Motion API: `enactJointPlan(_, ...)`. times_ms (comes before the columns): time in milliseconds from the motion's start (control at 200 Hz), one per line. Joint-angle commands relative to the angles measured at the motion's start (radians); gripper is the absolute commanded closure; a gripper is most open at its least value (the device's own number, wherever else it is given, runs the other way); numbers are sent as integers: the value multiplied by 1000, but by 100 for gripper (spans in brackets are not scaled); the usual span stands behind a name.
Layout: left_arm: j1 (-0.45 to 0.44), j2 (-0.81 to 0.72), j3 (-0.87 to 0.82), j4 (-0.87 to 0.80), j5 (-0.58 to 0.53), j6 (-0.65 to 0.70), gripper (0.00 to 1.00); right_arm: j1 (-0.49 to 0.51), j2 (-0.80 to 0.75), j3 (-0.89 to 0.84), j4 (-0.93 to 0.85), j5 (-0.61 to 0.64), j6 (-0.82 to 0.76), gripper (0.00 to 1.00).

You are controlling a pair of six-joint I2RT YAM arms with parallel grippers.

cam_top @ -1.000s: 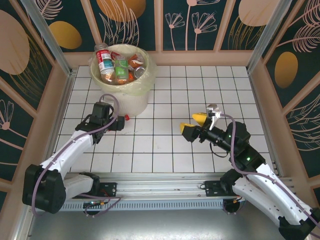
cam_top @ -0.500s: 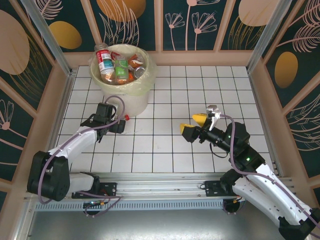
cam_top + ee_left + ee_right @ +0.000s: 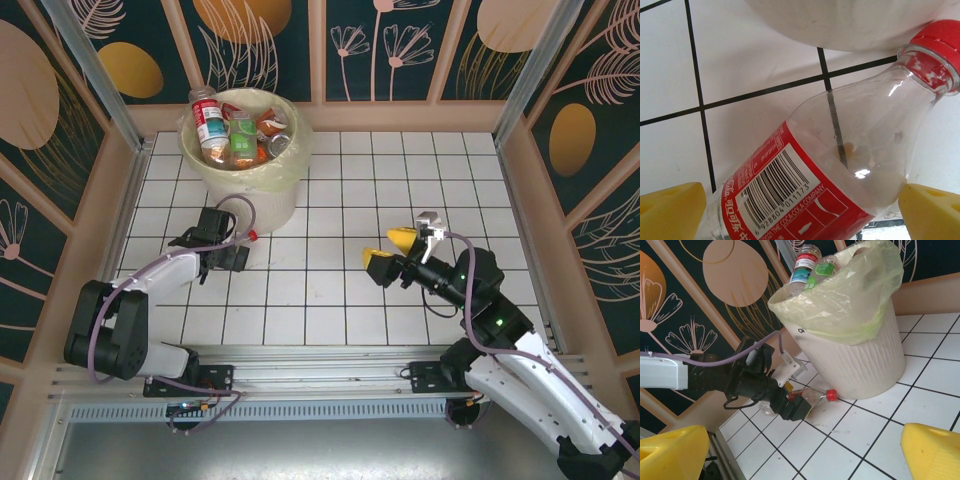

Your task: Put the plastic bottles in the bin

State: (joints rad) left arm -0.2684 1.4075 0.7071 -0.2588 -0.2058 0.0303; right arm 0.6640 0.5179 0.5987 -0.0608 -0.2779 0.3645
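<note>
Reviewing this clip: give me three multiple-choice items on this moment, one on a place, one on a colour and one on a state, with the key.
1. Where does the loose bottle lie?
A. On the table beside the foot of the bin
B. Against the right-hand wall
C. On top of the right arm

2. What colour is its cap?
A. Blue
B. Green
C. Red

3. How does the left end effector stand?
A. Shut on nothing, above the bin
B. Open, with its fingers either side of the bottle
C. Open over bare tiles, far from any bottle

Key: 1 A, since the right wrist view shows it lying at the bin's base. 2 C, since the left wrist view shows a red cap. 3 B, since a yellow finger sits at each side of the bottle in the left wrist view.
</note>
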Motion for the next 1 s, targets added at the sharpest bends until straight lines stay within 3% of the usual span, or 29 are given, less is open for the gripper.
enactJointPlan(0, 5, -10, 25, -19, 41, -16, 2, 5, -13, -17, 6, 16, -17, 1)
enactJointPlan(410, -4, -1, 36, -17, 134, -148, 13, 6, -14, -21, 17, 16, -1, 1)
enactJointPlan(751, -68, -15, -12, -26, 102, -359, 15, 5, -4, -25, 31, 6, -1, 1)
enactJointPlan(996, -120, -49, 2, -83, 100, -408, 6, 6, -1, -30, 35, 6, 1, 1)
